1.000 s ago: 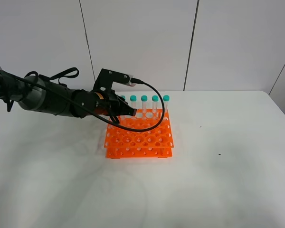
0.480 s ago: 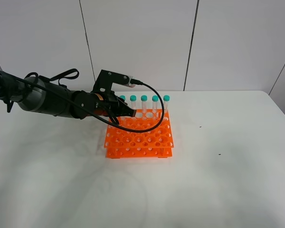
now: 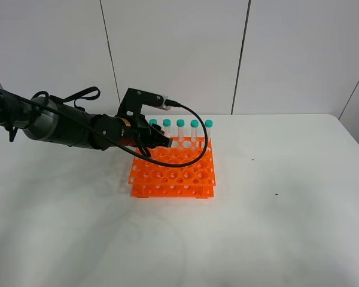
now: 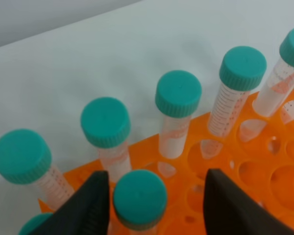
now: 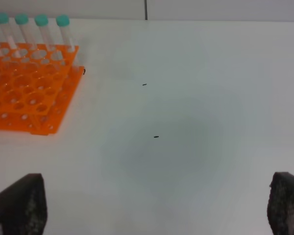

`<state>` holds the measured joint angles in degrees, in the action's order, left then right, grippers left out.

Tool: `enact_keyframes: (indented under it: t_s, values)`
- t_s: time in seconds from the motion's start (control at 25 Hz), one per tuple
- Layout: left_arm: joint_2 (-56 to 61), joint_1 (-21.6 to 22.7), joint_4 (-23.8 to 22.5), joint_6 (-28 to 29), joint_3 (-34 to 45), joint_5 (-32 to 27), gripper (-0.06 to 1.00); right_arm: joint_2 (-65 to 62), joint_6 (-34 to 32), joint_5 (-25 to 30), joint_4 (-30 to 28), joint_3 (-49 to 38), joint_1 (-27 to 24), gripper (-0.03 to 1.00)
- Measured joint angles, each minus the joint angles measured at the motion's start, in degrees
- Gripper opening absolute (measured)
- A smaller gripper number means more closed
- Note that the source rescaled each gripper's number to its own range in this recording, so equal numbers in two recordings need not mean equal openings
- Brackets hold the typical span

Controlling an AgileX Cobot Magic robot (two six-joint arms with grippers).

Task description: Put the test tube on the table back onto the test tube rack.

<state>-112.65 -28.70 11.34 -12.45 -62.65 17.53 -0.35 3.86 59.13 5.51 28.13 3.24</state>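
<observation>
The test tube rack (image 3: 173, 169) has slid slightly leftward

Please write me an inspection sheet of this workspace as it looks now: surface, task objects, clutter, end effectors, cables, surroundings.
Surface: plain white matte table, a few small dark specks.
Job's things: bright orange plastic test tube rack with teal-capped clear tubes standing in its back row; one teal-capped tube stands upright between the left fingers.
Clutter: nothing seen.
End effectors: left end effector open around that tube, fingers apart from the cap; right end effector open, empty, away from the rack.
Cables: black cable loops from the left arm over the rack.
Surroundings: white panelled wall.
</observation>
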Motion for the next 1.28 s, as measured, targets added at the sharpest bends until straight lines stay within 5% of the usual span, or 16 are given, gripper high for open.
enact_keyframes:
  t_s: [0.56,0.76,1.08,1.28]
  values:
    - [14.09,0.00,0.00,0.78,0.05,-5.32,0.54,0.00,0.00,0.00,0.00,0.00,0.00,1.00]
    - [17.96,0.61,0.00,-1.49,-0.91,-23.47,0.89,0.00,0.00,0.00,0.00,0.00,0.00,1.00]
    - [14.21,6.91,-0.01,1.17,-12.84,-59.63,0.94,0.00,0.00,0.00,0.00,0.00,0.00,1.00]
    - [9.07,12.91,-5.61,5.49,-21.10,-71.65,0.94,0.00,0.00,0.00,0.00,0.00,0.00,1.00]
